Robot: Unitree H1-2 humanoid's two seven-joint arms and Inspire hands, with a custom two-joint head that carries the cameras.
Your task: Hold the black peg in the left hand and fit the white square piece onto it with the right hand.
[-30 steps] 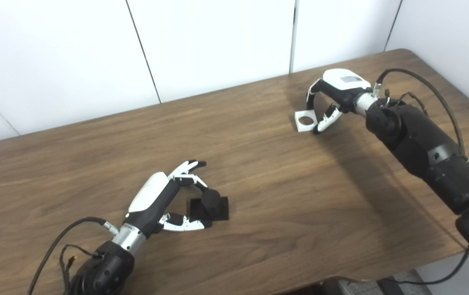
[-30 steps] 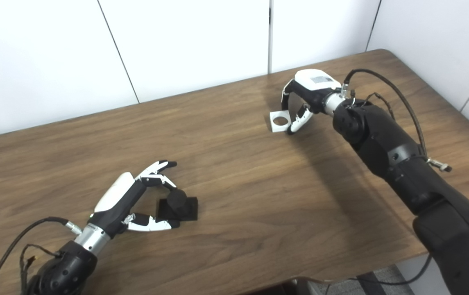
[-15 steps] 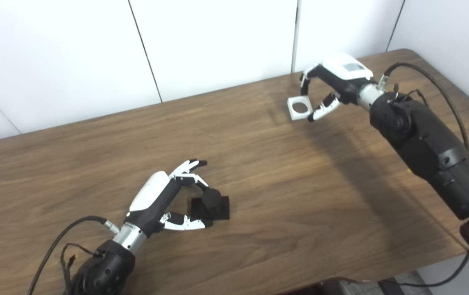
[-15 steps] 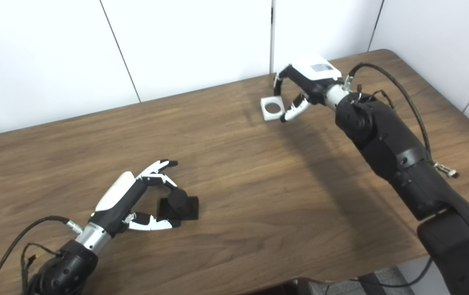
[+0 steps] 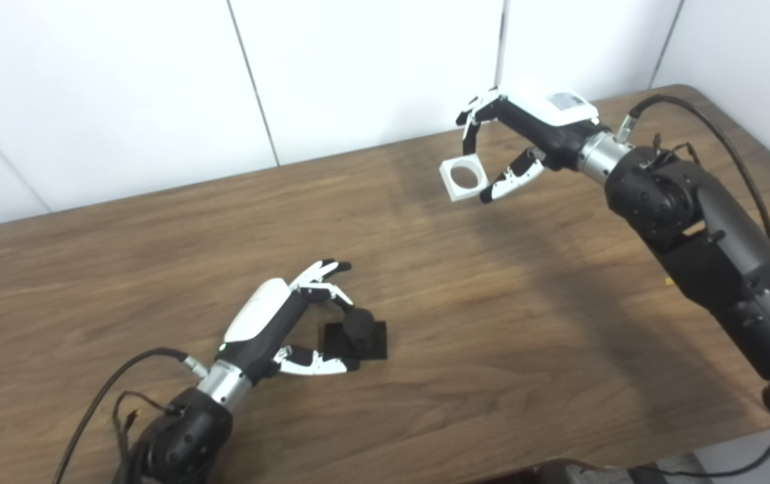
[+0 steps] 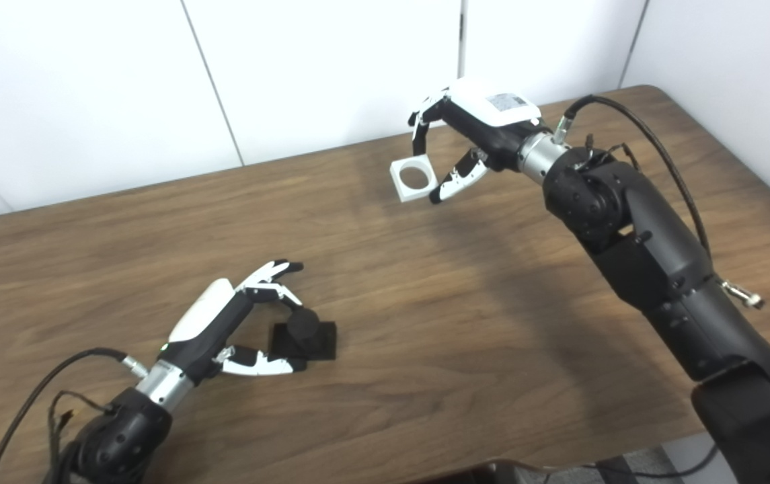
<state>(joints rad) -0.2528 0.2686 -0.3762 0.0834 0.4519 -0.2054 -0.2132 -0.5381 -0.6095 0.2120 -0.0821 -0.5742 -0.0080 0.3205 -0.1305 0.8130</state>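
The right robot hand [image 5: 531, 138] is raised above the far right part of the wooden tabletop [image 5: 492, 323], its fingers [image 5: 471, 119] curled down over the white square piece [image 5: 463, 179] and its thumb [image 5: 511, 183] pressing in from the near side, so the piece is pinched between them and held clear of the wood. The piece is a flat white block with a round hole through its middle, and the hole faces up and toward the cameras. Well apart from it, on the near left part of the tabletop, the black peg [image 5: 356, 324] stands upright on its flat square black base [image 5: 376, 341], which rests on the wood. The left robot hand [image 5: 284, 319] lies low beside the peg with its fingers spread and partly curled; one fingertip reaches the peg's top from the left, and the thumb [image 5: 314, 364] lies along the near edge of the base. From these views I cannot tell whether that hand actually grips the peg or only touches it.
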